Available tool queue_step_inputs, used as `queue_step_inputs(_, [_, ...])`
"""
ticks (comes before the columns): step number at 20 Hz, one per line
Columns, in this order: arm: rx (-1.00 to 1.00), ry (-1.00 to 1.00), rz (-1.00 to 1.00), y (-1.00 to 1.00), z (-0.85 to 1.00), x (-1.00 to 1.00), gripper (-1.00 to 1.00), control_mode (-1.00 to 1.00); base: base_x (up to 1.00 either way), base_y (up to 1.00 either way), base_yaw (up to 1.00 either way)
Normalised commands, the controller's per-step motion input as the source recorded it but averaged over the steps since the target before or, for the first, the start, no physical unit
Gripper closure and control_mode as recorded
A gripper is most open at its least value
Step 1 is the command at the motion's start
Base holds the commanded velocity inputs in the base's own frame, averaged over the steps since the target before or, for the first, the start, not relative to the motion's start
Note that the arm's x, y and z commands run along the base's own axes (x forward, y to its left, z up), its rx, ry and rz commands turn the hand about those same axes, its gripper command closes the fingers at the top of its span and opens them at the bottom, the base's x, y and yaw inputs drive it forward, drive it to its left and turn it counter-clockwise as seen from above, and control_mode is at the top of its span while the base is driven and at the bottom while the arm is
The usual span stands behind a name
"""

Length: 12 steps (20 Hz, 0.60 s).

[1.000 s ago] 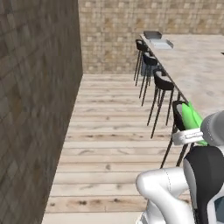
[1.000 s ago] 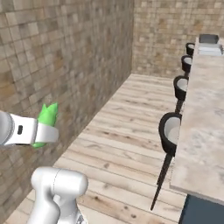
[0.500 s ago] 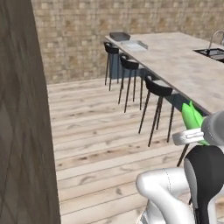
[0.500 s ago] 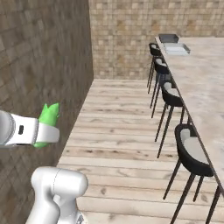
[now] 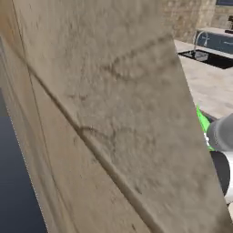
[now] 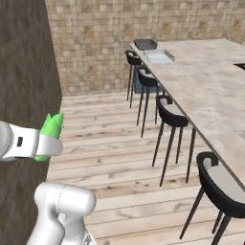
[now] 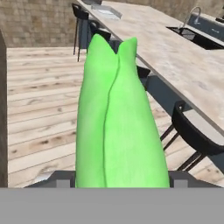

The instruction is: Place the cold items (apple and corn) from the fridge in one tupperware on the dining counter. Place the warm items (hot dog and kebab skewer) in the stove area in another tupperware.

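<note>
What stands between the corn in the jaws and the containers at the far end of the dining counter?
In the right base view, wood floor and bar stools separate the corn from the containers on the counter.

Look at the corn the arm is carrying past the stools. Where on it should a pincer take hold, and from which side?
Grip the corn low on its thick body, not at the split, tapering husk tips. It is long and narrows toward the tip, so the pincer should come from the side, across its length, with a jaw on each long flank. That appears to be the present hold.
</note>
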Motion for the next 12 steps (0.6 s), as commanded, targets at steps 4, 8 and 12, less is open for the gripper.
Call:
queue_step_inputs(4, [0.0,0.0,0.0,0.0,0.0,0.0,1.0,1.0,0.57,0.34,-0.26])
queue_step_inputs(8, [0.0,0.0,0.0,0.0,0.0,0.0,1.0,1.0,0.53,0.18,-0.16])
queue_step_inputs(12, [0.0,0.0,0.0,0.0,0.0,0.0,1.0,1.0,0.63,0.33,-0.18])
